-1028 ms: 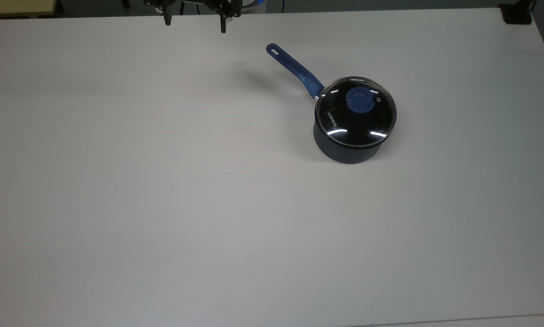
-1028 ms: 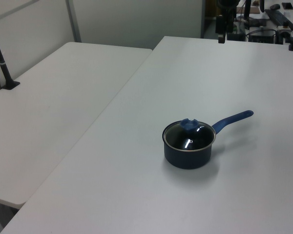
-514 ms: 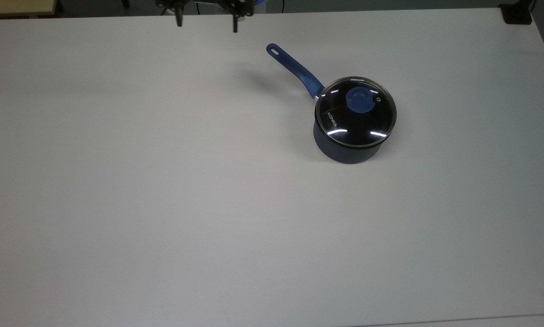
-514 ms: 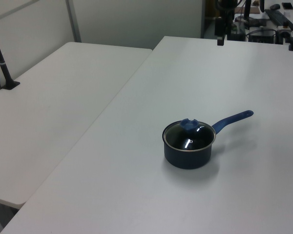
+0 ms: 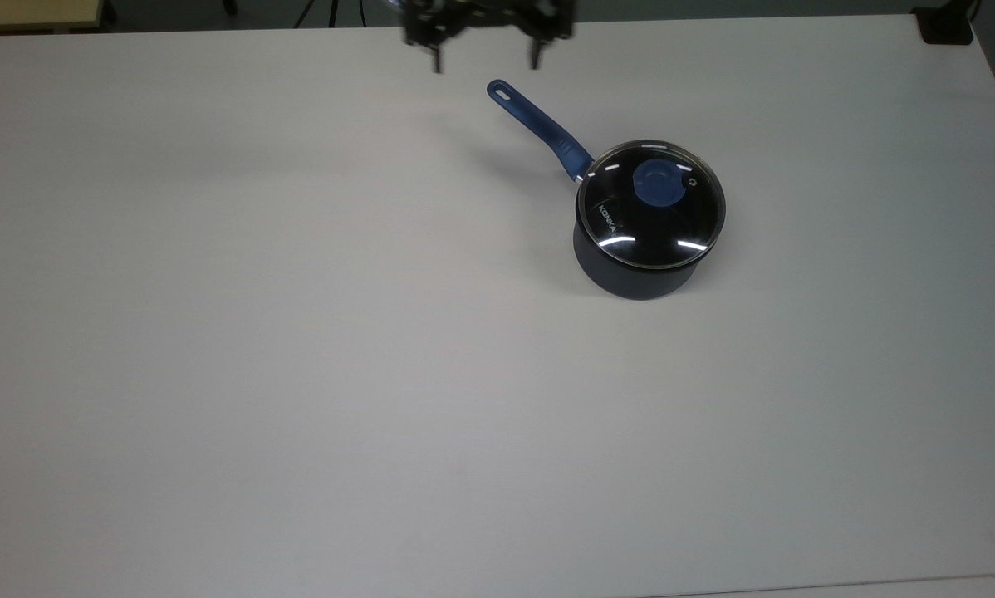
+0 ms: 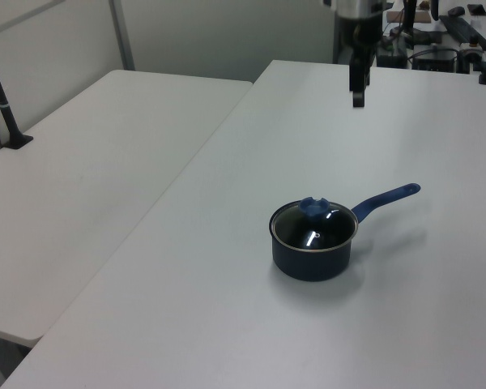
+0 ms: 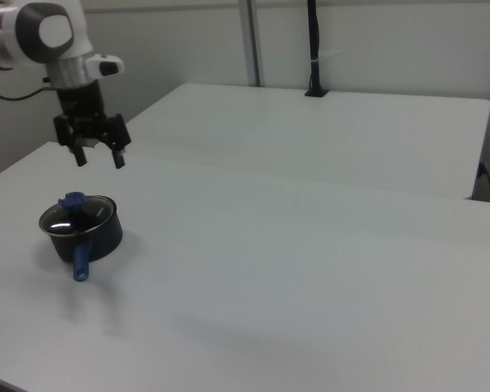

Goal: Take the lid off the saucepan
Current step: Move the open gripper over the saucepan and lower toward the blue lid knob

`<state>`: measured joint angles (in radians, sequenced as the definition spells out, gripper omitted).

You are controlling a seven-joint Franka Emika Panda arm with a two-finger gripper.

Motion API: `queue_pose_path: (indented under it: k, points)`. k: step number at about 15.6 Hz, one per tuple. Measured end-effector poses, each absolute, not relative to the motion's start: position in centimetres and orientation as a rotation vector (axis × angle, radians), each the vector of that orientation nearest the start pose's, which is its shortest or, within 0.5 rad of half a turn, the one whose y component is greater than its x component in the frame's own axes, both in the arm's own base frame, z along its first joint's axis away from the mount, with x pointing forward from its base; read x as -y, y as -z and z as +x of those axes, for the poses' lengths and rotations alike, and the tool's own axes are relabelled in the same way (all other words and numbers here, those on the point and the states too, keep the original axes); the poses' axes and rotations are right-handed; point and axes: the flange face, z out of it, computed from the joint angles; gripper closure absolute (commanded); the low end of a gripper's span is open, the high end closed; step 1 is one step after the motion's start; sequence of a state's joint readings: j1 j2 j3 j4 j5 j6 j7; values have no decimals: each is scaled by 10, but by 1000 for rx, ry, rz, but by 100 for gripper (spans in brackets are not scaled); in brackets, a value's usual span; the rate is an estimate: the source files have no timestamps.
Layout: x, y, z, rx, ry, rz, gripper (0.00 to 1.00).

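Top view, left to right: gripper (image 5: 487,65) at the table's (image 5: 298,374) far edge, fingers spread apart, holding nothing. Right of it, pan (image 5: 630,270) on table, lid (image 5: 651,203) seated on it.

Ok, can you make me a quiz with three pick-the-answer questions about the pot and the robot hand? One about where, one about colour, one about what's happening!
1. Where is the lid?
A. on the saucepan
B. flat on the table
C. in the gripper

2. What colour is the lid's knob?
A. red
B. blue
C. yellow

3. What is the gripper doing?
A. holding the handle
B. open, in the air, holding nothing
C. pressing on the lid

Answers:
1 A, the glass lid covers the saucepan.
2 B, the knob matches the blue handle.
3 B, its fingers are spread, apart from the pan.
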<state>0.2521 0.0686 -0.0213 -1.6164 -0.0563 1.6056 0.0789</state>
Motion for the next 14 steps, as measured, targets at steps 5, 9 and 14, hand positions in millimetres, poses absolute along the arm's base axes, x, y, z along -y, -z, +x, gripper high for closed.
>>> queue_pose_path:
  k: [5,9,14]
  points:
    - [-206,-535,559,430,-104,-3135,0]
    - [-252,-502,565,477,-71,-3091,0]
    - [-291,-454,571,414,-96,-3111,0]
